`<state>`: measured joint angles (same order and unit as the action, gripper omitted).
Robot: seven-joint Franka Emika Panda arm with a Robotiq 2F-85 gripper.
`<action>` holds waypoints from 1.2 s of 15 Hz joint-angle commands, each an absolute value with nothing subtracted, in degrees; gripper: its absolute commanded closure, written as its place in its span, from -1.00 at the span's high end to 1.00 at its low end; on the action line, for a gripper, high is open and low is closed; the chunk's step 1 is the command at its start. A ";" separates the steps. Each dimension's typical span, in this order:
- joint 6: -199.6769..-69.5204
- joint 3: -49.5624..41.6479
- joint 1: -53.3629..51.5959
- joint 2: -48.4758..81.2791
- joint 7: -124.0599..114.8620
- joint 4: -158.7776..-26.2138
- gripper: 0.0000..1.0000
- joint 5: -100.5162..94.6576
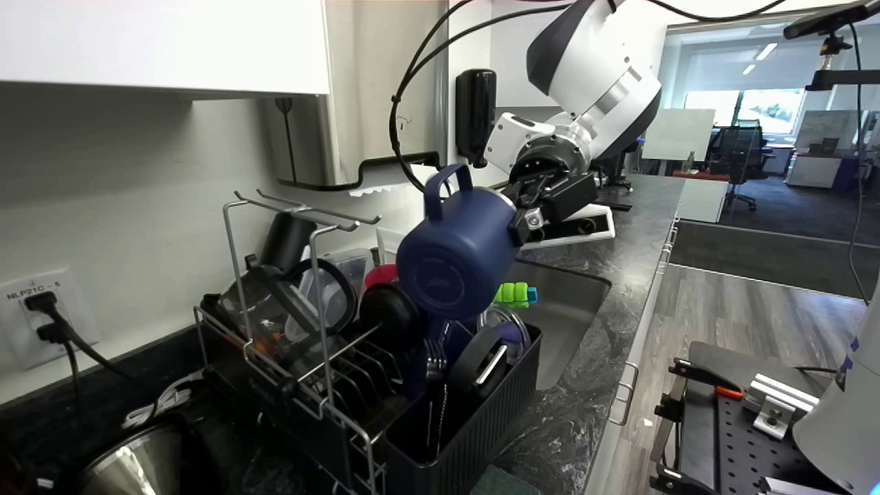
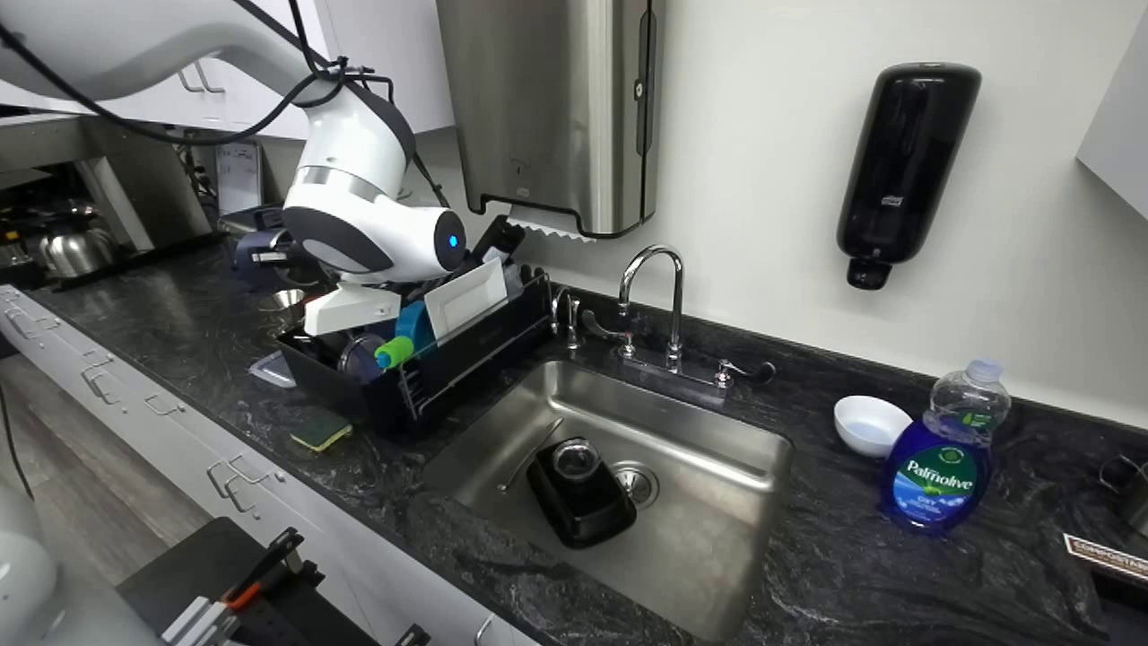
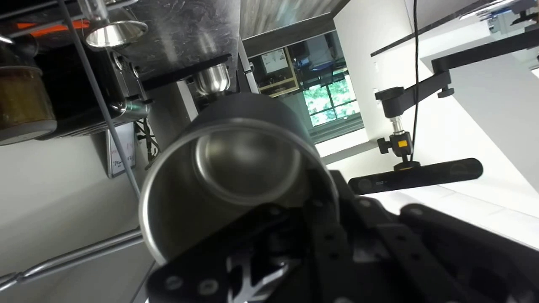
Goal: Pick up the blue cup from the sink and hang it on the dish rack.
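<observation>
The pincer (image 3: 326, 179) is closed on the rim of the navy-blue mug (image 1: 454, 254); its handle (image 1: 434, 199) points upward, near but apart from the hooks (image 1: 344, 215) of the dish rack (image 1: 302, 427).

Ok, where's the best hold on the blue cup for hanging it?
Likely the wall at the mouth of the blue cup, pinched inside and out from the open end, as the hand does now. The mouth faces the hand, the rim looks thin, and the handle stands clear of the grip, free to hang by.
</observation>
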<state>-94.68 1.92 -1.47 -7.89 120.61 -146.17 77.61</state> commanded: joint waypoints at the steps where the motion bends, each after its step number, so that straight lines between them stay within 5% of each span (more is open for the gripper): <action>1: -94.58 1.93 -1.24 -7.87 120.48 -146.11 -0.87 77.53; 18: -94.57 1.91 -1.20 -7.87 120.36 -146.11 -0.97 77.53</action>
<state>-94.67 1.81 -1.37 -7.89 120.39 -146.17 77.61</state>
